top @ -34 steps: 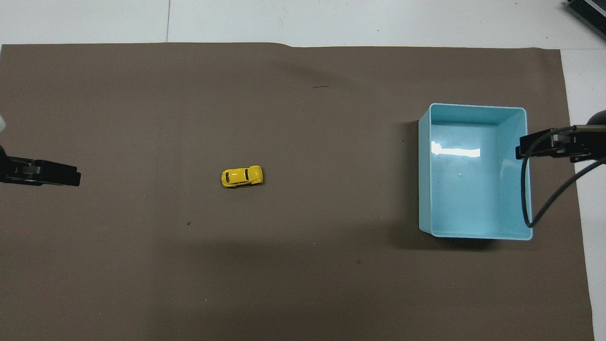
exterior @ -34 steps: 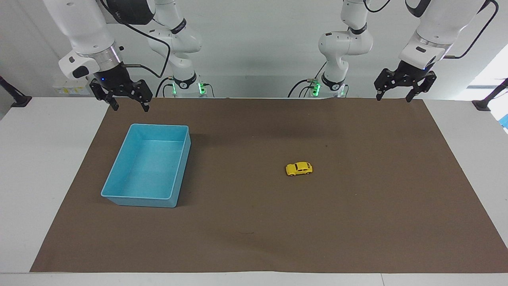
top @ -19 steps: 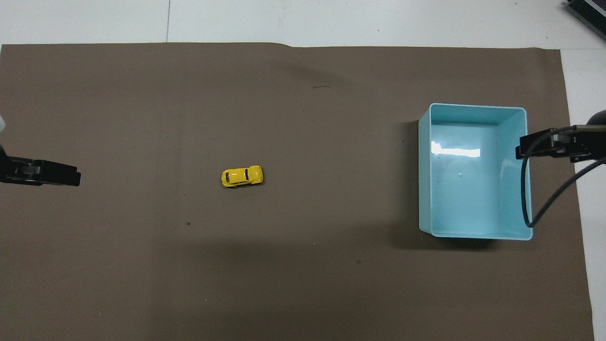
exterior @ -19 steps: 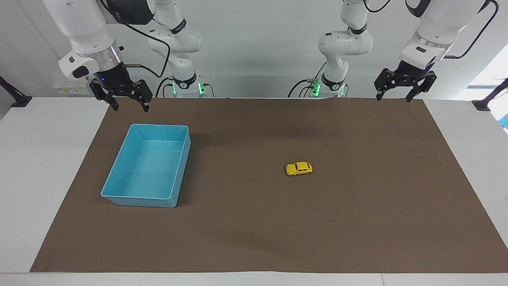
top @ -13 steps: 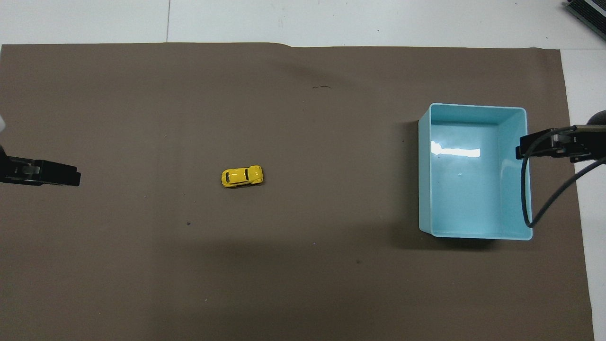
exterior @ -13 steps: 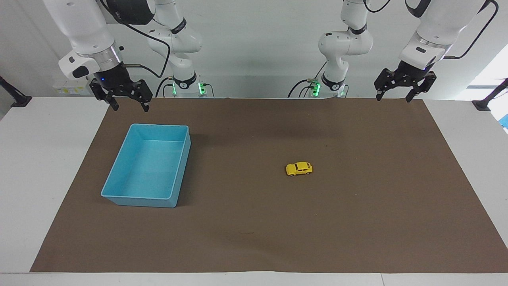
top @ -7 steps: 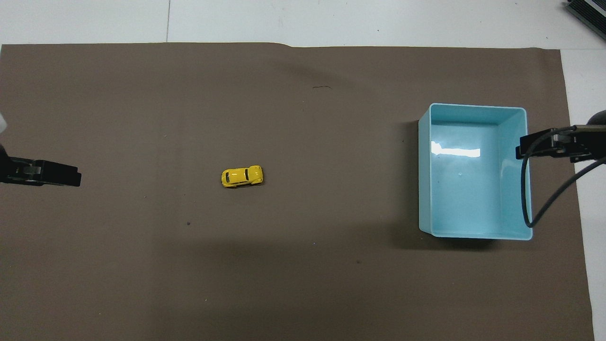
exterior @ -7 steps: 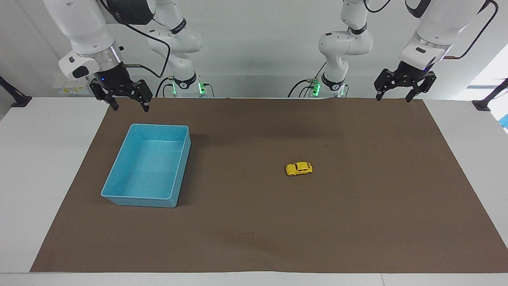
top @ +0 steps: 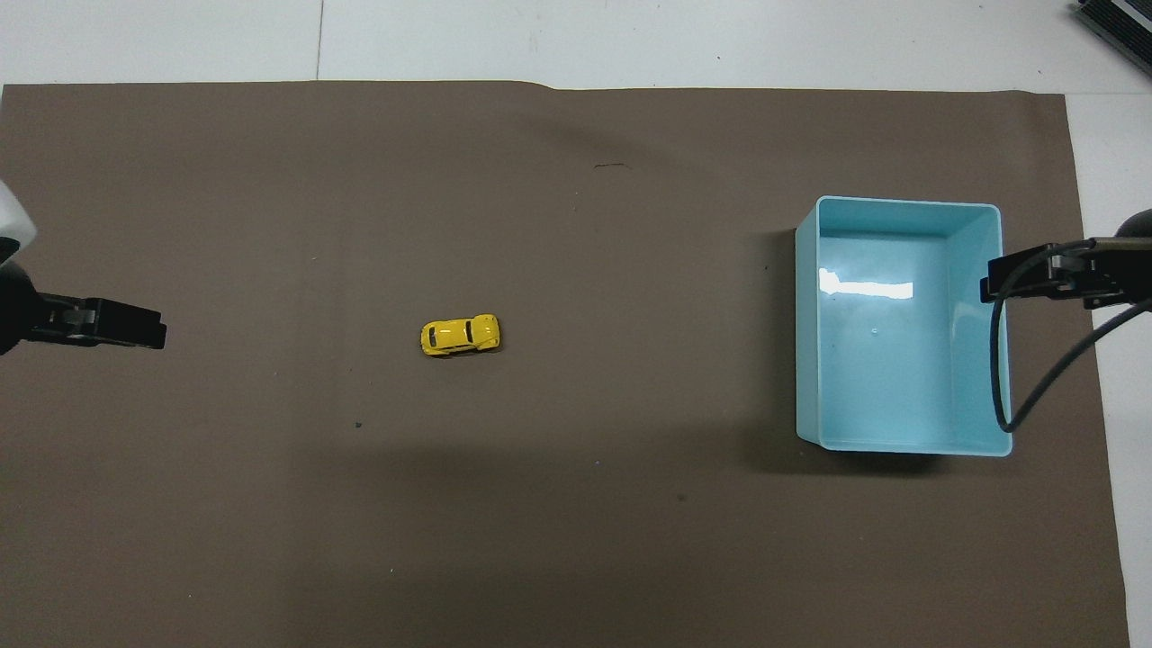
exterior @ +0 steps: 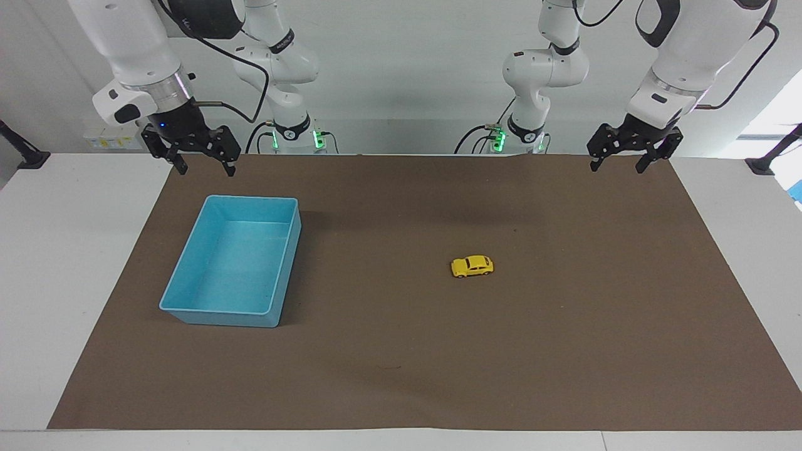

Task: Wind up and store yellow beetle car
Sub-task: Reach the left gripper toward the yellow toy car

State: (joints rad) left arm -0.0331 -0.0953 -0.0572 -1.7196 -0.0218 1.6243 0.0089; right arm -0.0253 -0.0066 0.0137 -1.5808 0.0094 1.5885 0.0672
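The yellow beetle car (exterior: 472, 265) stands on its wheels on the brown mat, toward the left arm's end of the table; it also shows in the overhead view (top: 460, 335). My left gripper (exterior: 616, 165) hangs open and empty in the air over the left arm's end of the mat, well apart from the car; its tip shows in the overhead view (top: 126, 329). My right gripper (exterior: 206, 168) hangs open and empty over the mat, beside the blue tray (exterior: 188, 310); in the overhead view it (top: 1017, 279) overlaps the tray's rim (top: 900, 447).
The blue tray is empty and stands toward the right arm's end of the mat. The brown mat (exterior: 401, 351) covers most of the white table (exterior: 75, 250). Black clamps (exterior: 25, 156) stand at the table's corners near the robots.
My left gripper has dropped a little and shifted slightly toward the car. The right arm, the car and the tray have not moved.
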